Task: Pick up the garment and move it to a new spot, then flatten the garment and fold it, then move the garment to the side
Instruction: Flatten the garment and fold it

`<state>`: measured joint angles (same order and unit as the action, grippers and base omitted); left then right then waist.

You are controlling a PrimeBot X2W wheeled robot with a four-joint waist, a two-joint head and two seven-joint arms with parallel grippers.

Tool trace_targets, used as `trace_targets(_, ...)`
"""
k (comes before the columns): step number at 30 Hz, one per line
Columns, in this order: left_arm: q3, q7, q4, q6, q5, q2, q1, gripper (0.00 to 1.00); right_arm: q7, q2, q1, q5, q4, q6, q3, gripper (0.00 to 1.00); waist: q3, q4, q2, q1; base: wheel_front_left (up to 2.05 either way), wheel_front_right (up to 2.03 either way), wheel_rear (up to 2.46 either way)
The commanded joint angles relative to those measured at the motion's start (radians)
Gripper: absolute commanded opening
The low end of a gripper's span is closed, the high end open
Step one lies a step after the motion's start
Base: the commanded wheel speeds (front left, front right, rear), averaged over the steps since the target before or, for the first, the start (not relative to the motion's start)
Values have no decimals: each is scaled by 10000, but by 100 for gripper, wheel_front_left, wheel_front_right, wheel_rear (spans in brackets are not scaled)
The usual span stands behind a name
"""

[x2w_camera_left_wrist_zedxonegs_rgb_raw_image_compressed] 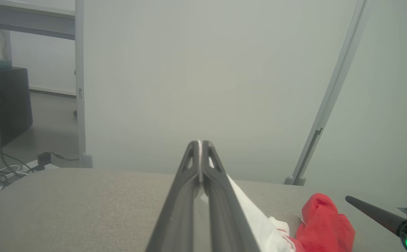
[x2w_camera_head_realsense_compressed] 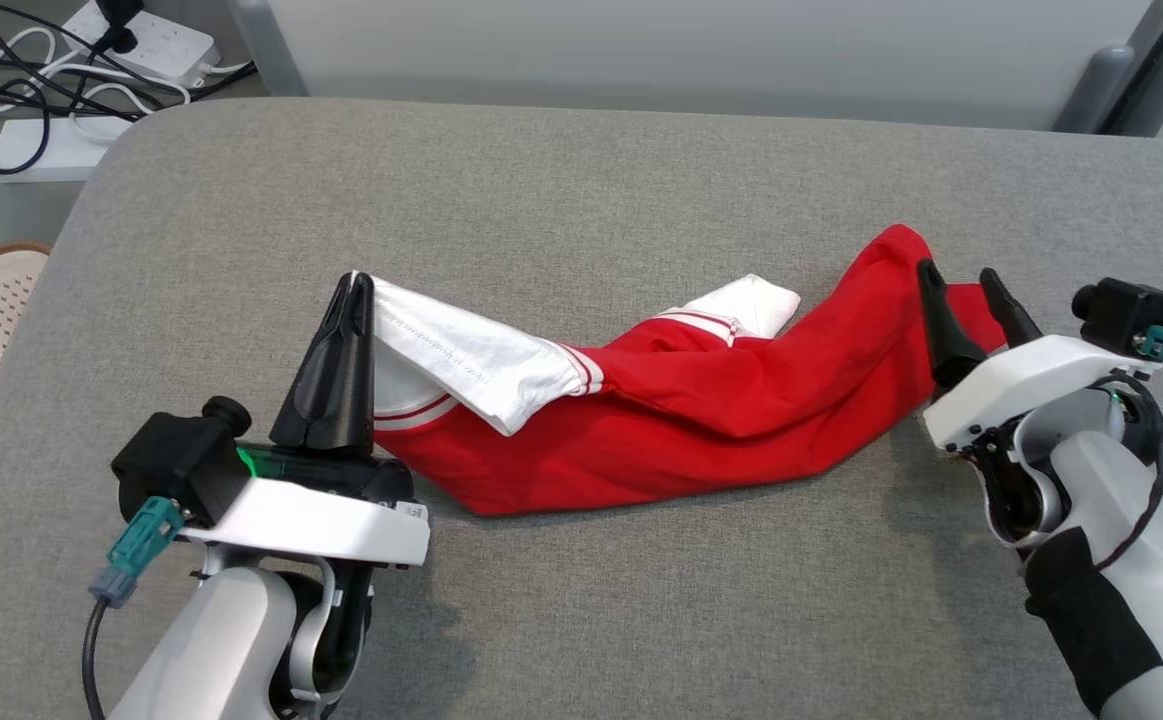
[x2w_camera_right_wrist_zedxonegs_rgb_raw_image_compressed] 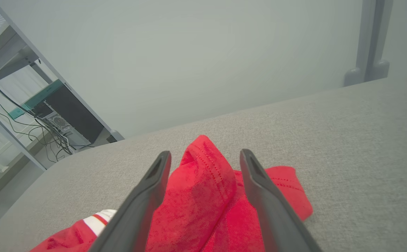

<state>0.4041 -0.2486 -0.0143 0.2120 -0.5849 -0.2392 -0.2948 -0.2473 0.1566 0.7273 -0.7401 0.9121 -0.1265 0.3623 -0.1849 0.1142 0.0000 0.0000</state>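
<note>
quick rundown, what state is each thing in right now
garment, crumpled and partly folded over itself on the table, not flat
left gripper, shut on the garment's white edge
right gripper, open, fingers either side of the garment's red end
power strip, black plug in it

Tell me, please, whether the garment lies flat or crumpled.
Crumpled: the garment lies bunched lengthwise, white sleeve folded over its red body.

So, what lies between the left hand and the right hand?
The red and white garment spans it, from left hand to right hand, on the grey table; head view.
</note>
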Motion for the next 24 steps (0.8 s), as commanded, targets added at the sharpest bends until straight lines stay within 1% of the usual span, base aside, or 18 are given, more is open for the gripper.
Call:
trace_targets(1,-475,-119,-249,-13,164,-229,-275,0,-141,139,-223,-37,-256,-42,91,100,-14,30,0,0,0,0,0)
trace_targets(3,-570,-122,-298,-11,200,-242,-263,0,-142,309,-369,81,-89,-42,73,100,-36,38,0,0,0,0,0)
trace_targets(5,-624,-124,-346,-15,234,-236,-247,0,-142,258,-391,202,99,-42,165,100,-64,61,0,0,0,0,0)
trace_targets(10,-610,-127,-372,-66,322,-151,-245,0,159,-266,-29,103,644,-42,413,100,-92,177,0,0,0,0,0)
trace_targets(14,-457,-128,-311,-177,364,-36,-327,0,510,-453,391,36,1455,-42,552,100,-94,389,0,0,0,0,0)
trace_targets(16,-423,-128,-265,-240,361,-12,-367,0,573,-559,583,1,1645,-42,711,100,-87,490,0,0,0,0,0)
trace_targets(18,-415,-129,-231,-263,369,9,-377,0,706,-729,652,-316,1474,-42,902,100,-76,558,0,0,0,0,0)
trace_targets(20,-432,-129,-195,-286,365,18,-354,0,923,-859,606,-794,1043,-42,1200,100,-58,603,0,0,0,0,0)
trace_targets(24,-460,-130,-117,-317,371,37,-308,0,1009,-836,513,-1365,495,-42,1875,100,0,630,0,0,0,0,0)
